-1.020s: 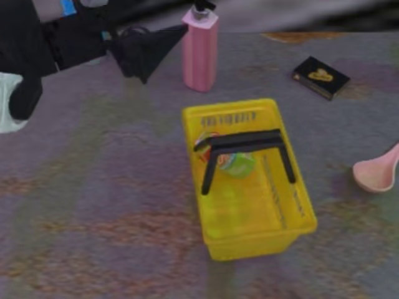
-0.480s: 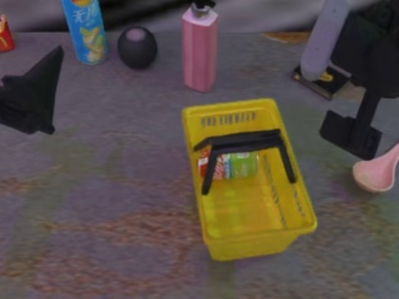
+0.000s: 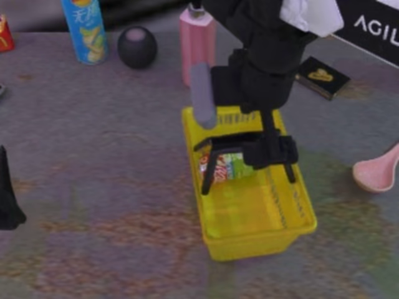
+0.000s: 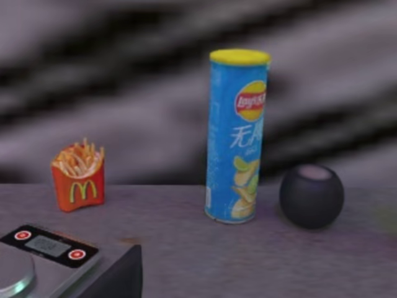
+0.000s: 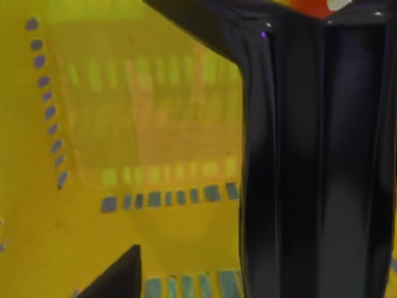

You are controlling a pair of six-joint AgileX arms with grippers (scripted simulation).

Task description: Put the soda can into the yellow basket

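Black against the table's left edge, my left gripper (image 3: 9, 205) shows only as a dark wedge, parked well away from the basket; whether its fingers are open or closed I cannot tell. Along the far edge stand a red fries carton (image 3: 5, 34), a blue chip canister (image 3: 85, 30) and a dark ball (image 3: 137, 47) just beside it; the left wrist view shows these three in a row, with a kitchen scale (image 4: 37, 257) nearer the camera. A pink bottle (image 3: 198, 43) stands behind the yellow basket (image 3: 262, 240), which sits near the table's middle. The soda can (image 3: 229, 167) lies on its side inside the basket, at its far end under the black handles (image 3: 212, 163). My right gripper (image 3: 274, 152) hangs over the basket just right of the can, close to the handles; I cannot tell how its fingers stand, and nothing is seen held. A black box (image 3: 321, 77) and a pink spoon (image 3: 377, 172) lie to the right
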